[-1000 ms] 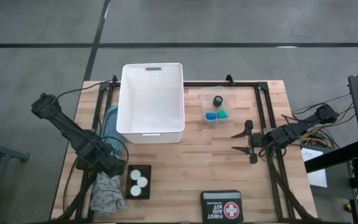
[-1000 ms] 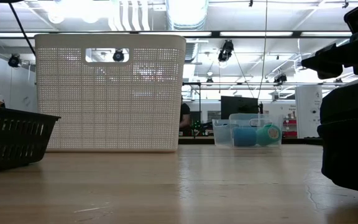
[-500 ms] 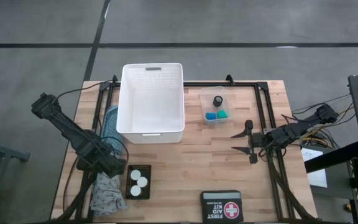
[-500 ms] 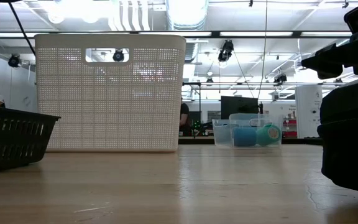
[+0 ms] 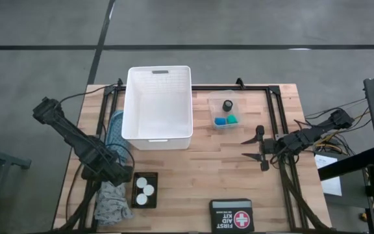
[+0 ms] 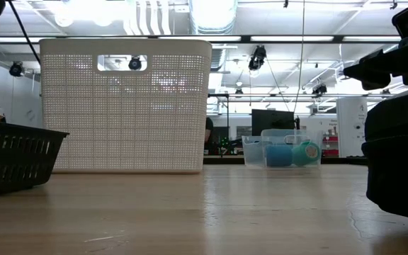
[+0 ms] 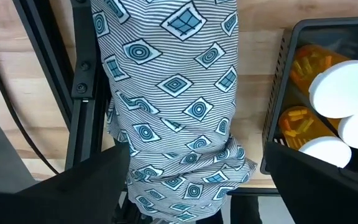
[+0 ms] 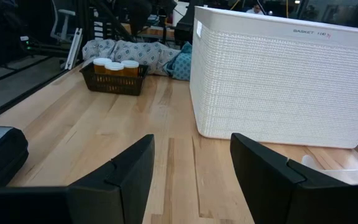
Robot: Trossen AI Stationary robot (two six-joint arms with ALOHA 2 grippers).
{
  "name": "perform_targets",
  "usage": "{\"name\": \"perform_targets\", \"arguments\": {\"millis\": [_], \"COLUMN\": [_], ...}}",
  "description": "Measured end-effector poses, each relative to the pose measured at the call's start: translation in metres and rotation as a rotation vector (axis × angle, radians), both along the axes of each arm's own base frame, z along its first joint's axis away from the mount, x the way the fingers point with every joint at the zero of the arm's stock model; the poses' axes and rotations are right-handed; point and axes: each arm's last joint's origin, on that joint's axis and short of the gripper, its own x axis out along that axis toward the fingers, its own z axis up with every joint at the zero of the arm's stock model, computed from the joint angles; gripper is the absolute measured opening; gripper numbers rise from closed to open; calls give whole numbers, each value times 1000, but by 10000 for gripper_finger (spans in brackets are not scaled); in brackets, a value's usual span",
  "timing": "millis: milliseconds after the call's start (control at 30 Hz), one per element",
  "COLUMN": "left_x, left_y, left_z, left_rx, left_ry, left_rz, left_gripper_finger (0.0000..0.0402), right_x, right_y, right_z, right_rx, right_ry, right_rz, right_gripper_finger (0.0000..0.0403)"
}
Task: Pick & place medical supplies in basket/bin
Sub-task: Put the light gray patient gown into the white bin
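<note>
Hovered with the left gripper (image 7: 197, 180) spread wide and empty, right over the patterned cloth (image 7: 179, 93), likely lined up that way to drop down and pinch it. Had the pill bottles (image 7: 340, 93) just beside one finger in a small black tray (image 7: 275, 93), and the white basket (image 5: 127, 104) a little way ahead, open on top for dropping things in. Sat with the right gripper (image 5: 255, 148) half open, holding nothing, near the clear tub (image 5: 214, 110).

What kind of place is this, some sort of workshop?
Probably a robotics lab or open workshop: two robot arms are mounted at a wooden table, bare ceiling lights and pipes run overhead, and monitors stand on benches behind.
</note>
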Motion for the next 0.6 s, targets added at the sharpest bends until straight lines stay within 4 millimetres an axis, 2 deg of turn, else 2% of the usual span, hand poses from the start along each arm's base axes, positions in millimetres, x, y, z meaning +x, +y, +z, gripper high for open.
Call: {"name": "perform_targets", "arguments": {"millis": [600], "left_x": [3], "left_y": [-2], "left_z": [0], "left_rx": [20], "left_ry": [-57], "left_rz": [1], "left_gripper_finger": [375], "right_x": [0], "right_y": [0], "right_z": [0], "right_rx": [0], "right_ry": [0], "right_rz": [0], "right_gripper_finger": [206]}}
